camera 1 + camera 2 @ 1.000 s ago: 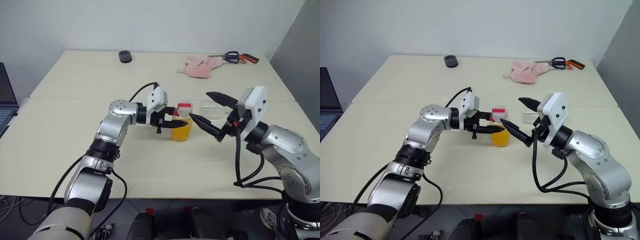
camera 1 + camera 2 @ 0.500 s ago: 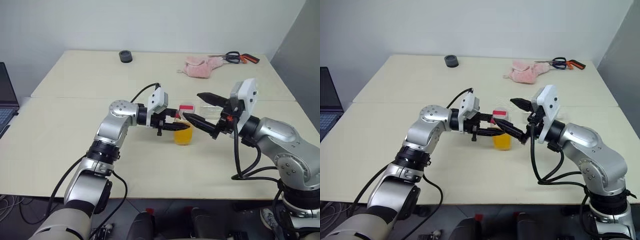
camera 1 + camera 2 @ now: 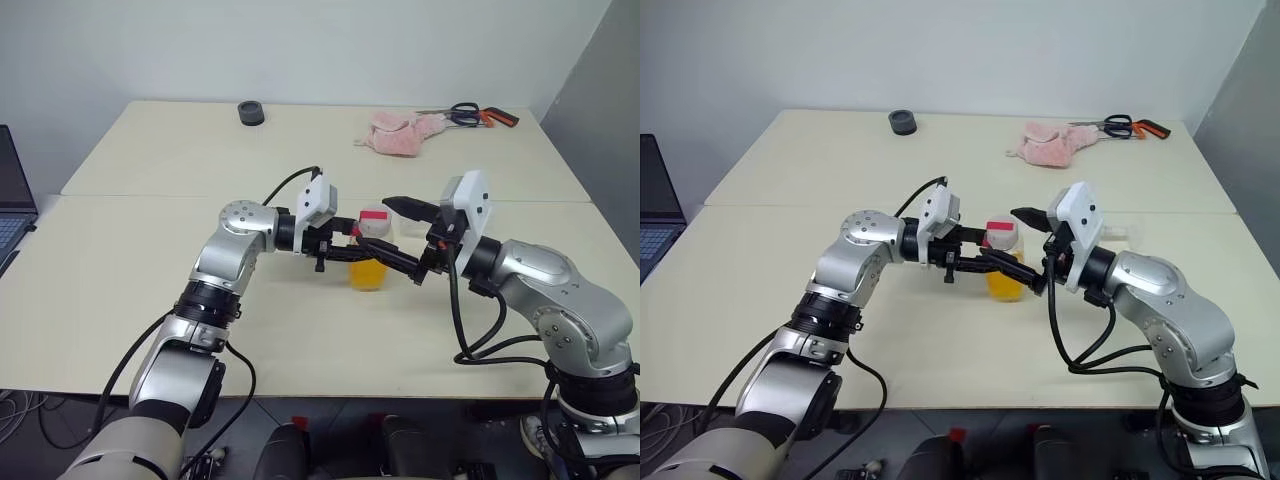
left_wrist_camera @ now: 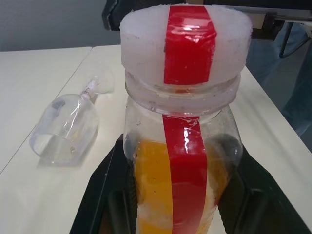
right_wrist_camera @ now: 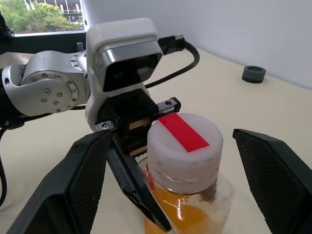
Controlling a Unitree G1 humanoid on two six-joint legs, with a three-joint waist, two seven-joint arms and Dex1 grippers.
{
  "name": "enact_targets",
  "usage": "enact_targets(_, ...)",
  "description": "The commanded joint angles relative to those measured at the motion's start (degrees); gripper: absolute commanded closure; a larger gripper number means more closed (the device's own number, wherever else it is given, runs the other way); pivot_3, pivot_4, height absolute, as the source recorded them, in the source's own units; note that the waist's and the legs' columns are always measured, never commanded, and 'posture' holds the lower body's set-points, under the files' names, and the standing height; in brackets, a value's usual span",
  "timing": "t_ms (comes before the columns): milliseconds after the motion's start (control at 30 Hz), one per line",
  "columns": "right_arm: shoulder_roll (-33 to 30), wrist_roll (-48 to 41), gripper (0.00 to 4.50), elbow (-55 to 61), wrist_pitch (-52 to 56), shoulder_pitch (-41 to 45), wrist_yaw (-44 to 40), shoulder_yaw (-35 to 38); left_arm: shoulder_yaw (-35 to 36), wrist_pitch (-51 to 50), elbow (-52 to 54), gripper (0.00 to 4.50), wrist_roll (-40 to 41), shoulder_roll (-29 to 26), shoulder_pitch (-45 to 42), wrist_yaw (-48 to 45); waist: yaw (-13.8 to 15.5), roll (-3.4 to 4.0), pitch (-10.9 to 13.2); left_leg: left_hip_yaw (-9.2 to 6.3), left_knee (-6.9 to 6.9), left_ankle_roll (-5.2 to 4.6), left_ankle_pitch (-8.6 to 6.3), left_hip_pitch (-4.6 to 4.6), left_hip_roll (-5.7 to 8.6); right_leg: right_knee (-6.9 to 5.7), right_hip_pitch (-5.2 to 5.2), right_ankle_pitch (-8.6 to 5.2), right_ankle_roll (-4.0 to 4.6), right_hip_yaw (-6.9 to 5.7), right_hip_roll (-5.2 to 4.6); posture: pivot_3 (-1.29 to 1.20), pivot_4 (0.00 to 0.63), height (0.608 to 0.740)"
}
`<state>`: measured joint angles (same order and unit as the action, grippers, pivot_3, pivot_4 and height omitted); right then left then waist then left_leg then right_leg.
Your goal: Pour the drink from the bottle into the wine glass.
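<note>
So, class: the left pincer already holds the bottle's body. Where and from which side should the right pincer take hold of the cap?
Probably the cap's round side wall, coming in level from the robot's right. The bottle stands upright in the left pincer, which is shut on its body below the neck, so the cap is free. The open right pincer already straddles it, one finger on each side.

table (image 3: 150,230) | wine glass (image 4: 66,129) (lying sideways); pink cloth (image 3: 400,133); scissors (image 3: 475,114)

The bottle (image 4: 181,146) runs off the left wrist view's lower edge, its base unseen. In the head views the wine glass (image 3: 408,221) sits mostly hidden behind the right gripper (image 3: 398,237)
</note>
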<state>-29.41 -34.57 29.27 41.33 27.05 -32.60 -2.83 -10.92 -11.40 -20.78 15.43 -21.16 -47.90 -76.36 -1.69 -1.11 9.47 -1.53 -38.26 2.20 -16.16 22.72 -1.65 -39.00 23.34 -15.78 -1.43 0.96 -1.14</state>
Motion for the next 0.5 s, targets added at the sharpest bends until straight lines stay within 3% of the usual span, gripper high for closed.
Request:
enact_targets(33, 0.4, 0.9, 0.27, 0.2, -2.1, 1.3, -0.8, -0.1, 0.8, 0.7, 1.5, 2.81, 1.0, 0.2, -1.3, -0.3, 0.0, 0.0, 0.0, 0.0, 0.0, 0.0, 0.0, 0.0, 0.0, 0.0, 0.0, 0.0, 0.0, 0.0, 0.0, 0.0, 0.15, 0.74)
enact_targets(500, 1.9, 1.6, 0.27, -0.7, -3.0, 2.2, -1.4, -0.5, 0.9, 0.4, 2.4, 2.81, 0.9, 0.0, -0.3, 0.0, 0.0, 0.0, 0.0, -0.01, 0.0, 0.0, 0.0, 0.0, 0.0, 0.0, 0.0, 0.0, 0.0, 0.0, 0.0, 0.0, 0.15, 0.74)
